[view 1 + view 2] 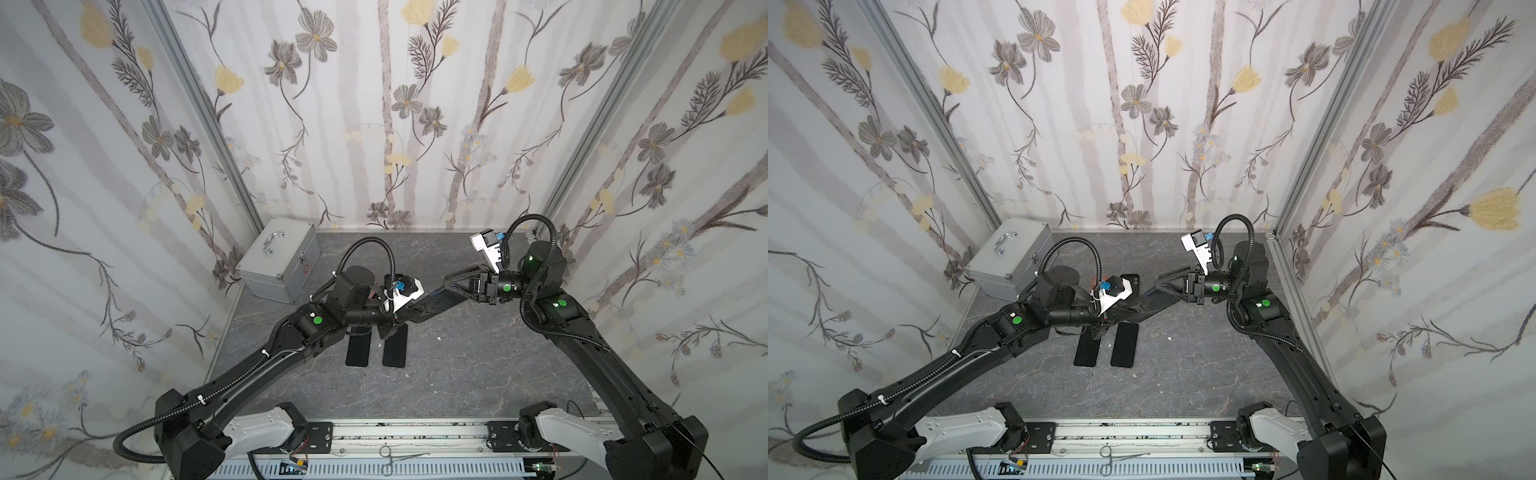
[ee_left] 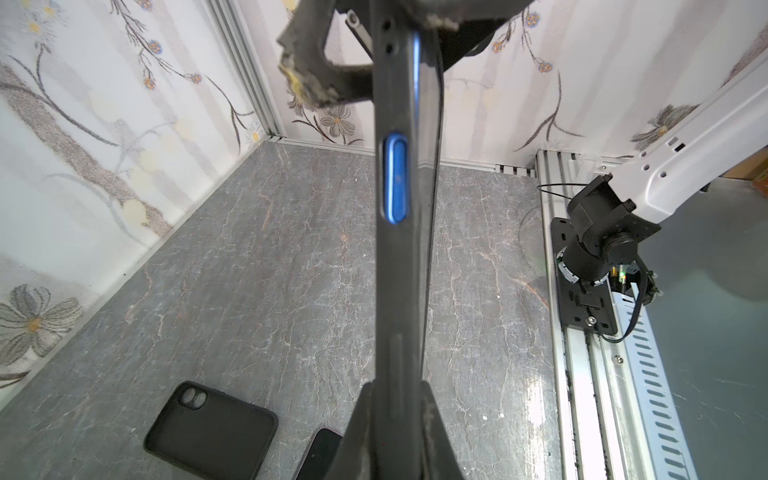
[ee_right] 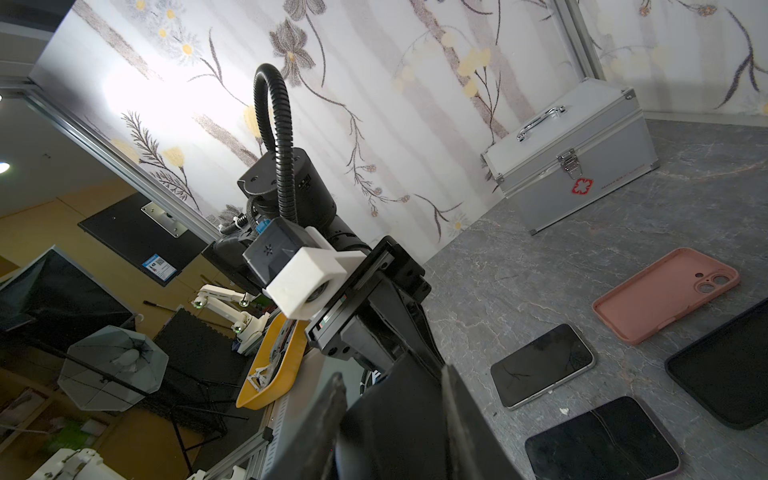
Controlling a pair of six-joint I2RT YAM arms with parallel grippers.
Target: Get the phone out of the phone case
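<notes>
Both arms are holding the phone [image 1: 432, 304] up in the air over the table [image 1: 478, 365], a bit past the middle toward 12 o'clock. It's sitting in its black case [image 2: 397, 270], so the job isn't done yet. The L gripper [image 2: 395, 392] is pinching the near end tight, jaws pressed together on the case edge. The R gripper [image 1: 449, 286] is reaching in from 3 o'clock w/ its jaws around the far end. I can't tell if it's squeezing or just touching.

In the left wrist view a thin blue strip [image 2: 417, 83] is showing along the case rim near that end, so I think the peel-off step is happening now. Next, R prob needs to hook the rim and push it back off the corner while L is gripping hard, no twisting.

Room: the table toward 4-5 o'clock is bare. At 6 o'clock of the L gripper two loose phones [image 1: 358, 347] are lying flat, close by, so that's a bad spot to drop down. A pink case [image 3: 665, 291] and a metal box [image 1: 278, 257] are sitting toward 10-11 o'clock, the box right by the wall.
</notes>
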